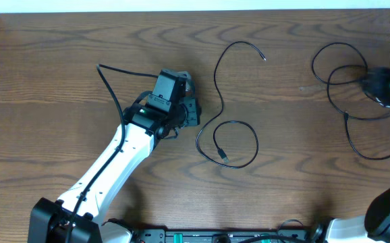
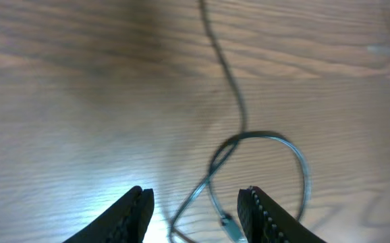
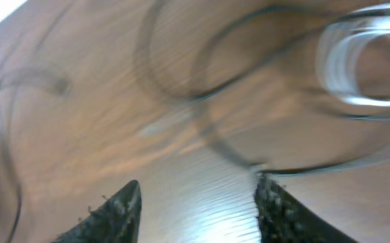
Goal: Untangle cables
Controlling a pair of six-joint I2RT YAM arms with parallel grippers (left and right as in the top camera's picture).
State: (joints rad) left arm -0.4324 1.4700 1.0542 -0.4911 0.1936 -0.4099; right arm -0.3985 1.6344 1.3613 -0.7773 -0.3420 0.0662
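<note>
A long black cable (image 1: 216, 81) runs from a free end at the back down into a loop (image 1: 239, 125) at the table's middle. My left gripper (image 1: 196, 111) stands just left of that loop. It (image 2: 195, 202) is open, and the cable's plug end (image 2: 230, 226) lies on the wood well below its fingers, touching neither. More black cable (image 1: 347, 121) lies in overlapping loops at the right. My right gripper (image 1: 386, 84), blurred, hovers over those loops. It (image 3: 198, 192) is open and holds nothing. A white cable coil (image 3: 370, 61) lies ahead of it beside dark loops (image 3: 208, 94).
The brown wooden table (image 1: 60, 47) ends at a pale back edge (image 1: 181, 5). The left arm's own thick black wire (image 1: 110, 88) arcs out to its left. The arm bases sit along the front edge (image 1: 215, 236).
</note>
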